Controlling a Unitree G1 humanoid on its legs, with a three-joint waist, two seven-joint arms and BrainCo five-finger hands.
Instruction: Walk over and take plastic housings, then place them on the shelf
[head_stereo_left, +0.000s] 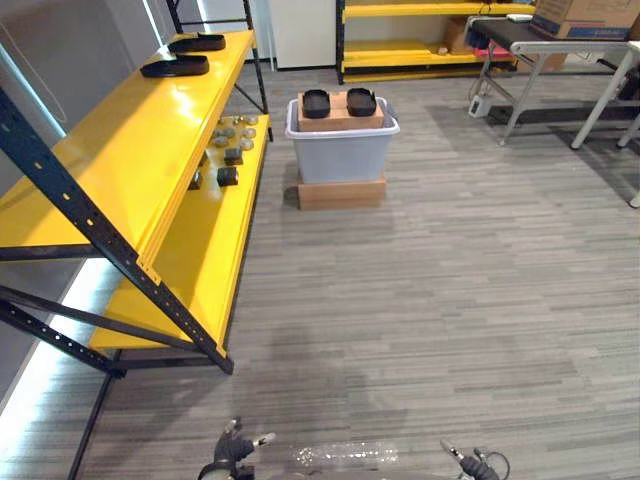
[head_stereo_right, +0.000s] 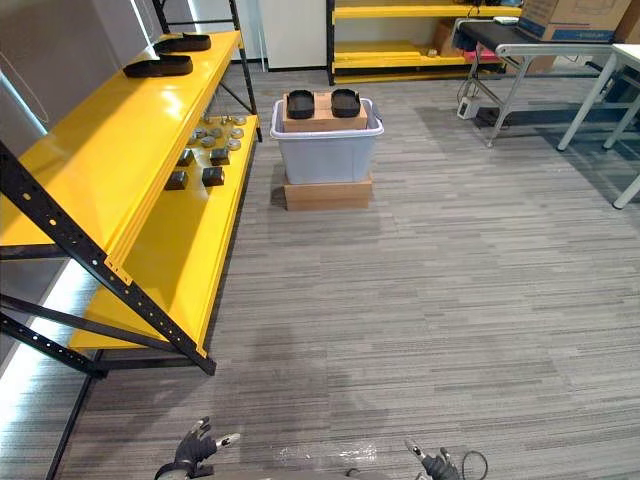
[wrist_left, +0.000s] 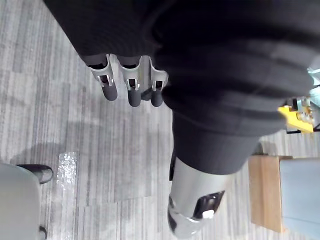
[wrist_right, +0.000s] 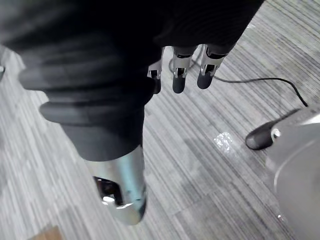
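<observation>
Left hand (head_stereo_left: 235, 450) and right hand (head_stereo_left: 470, 465) down low, fingers loose, holding nothing; black plastic housings (head_stereo_left: 316, 102) ahead, raised on a box (head_stereo_left: 340, 123) in a grey bin (head_stereo_left: 340, 158), likely for easy reach; yellow shelf (head_stereo_left: 130, 150) beside.

Head eyes look down and ahead, sharing shelf (head_stereo_left: 130, 150) and bin (head_stereo_left: 340, 160). Wrist cameras face the floor (wrist_left: 75, 150), close.

The robot's silver-fingered, dark-tipped left hand (head_stereo_left: 233, 447) shows at the bottom edge of the left eye view, left of centre, with its fingers (wrist_left: 131, 89) straight, loosely spread and empty, and its thumb (wrist_left: 192, 210) held apart. The matching right hand (head_stereo_left: 468, 463) shows at the bottom edge, right of centre, hanging relaxed and holding nothing.
</observation>
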